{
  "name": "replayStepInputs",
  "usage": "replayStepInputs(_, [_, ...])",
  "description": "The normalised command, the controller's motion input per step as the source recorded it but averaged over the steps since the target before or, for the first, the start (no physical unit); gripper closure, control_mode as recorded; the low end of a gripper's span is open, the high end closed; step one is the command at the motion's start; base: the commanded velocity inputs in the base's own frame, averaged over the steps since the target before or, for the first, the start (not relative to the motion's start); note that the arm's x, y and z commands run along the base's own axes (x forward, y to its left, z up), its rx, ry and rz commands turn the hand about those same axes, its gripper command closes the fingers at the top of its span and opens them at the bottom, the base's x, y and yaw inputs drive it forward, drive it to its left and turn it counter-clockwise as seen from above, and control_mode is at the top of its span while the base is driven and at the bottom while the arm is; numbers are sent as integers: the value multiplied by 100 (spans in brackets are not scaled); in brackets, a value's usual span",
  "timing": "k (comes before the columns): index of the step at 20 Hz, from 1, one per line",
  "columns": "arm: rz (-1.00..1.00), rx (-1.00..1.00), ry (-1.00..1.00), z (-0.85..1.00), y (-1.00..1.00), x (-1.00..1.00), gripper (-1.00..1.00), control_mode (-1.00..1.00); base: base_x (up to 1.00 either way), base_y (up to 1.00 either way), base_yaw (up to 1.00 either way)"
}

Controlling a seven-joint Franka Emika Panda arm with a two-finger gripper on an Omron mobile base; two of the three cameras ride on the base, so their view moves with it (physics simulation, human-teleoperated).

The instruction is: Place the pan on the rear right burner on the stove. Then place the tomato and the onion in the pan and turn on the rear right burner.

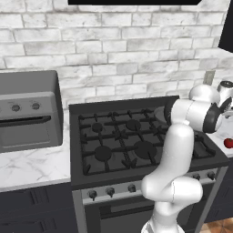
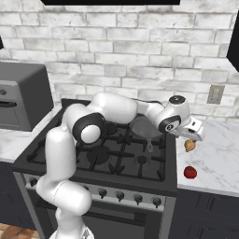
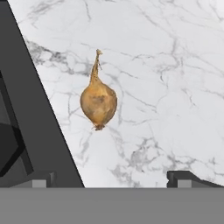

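The pan (image 2: 142,127) is already sitting on the stove (image 2: 70,151) at the rear right burner, and just right of the stove edge the gripper (image 3: 111,177) is hovering with fingers spread wide over the onion (image 3: 99,101) lying on the marble counter (image 3: 175,65). The tomato (image 2: 190,172) is waiting nearer the front. My worry is that the round bulb is going to squirt out sideways if the fingers are closing off-centre — maybe rolling off the counter.

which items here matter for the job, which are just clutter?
Job items:
- pan, already on the rear right burner of the stove
- onion, on the marble counter beside the stove, below the hand
- tomato, on the same counter, nearer the front edge

Just there:
- countertop oven, left of the stove
- wall outlet
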Motion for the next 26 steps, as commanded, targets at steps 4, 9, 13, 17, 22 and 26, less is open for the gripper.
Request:
replayStepInputs(4, [4,0,0,-8,-3,9,-100,-100,0,0,0])
replayStepInputs(9, [4,1,0,-13,-3,13,-100,-100,0,0,0])
replayStepInputs(13, [3,1,0,-15,-8,7,-100,-100,0,0,0])
replayStepInputs(17, [1,1,0,-16,-7,11,-100,-100,0,0,0])
replayStepInputs(22, [2,1,0,-12,-6,10,-100,-100,0,0,0])
replayStepInputs(26, [3,2,0,-8,-1,16,-100,-100,0,0,0])
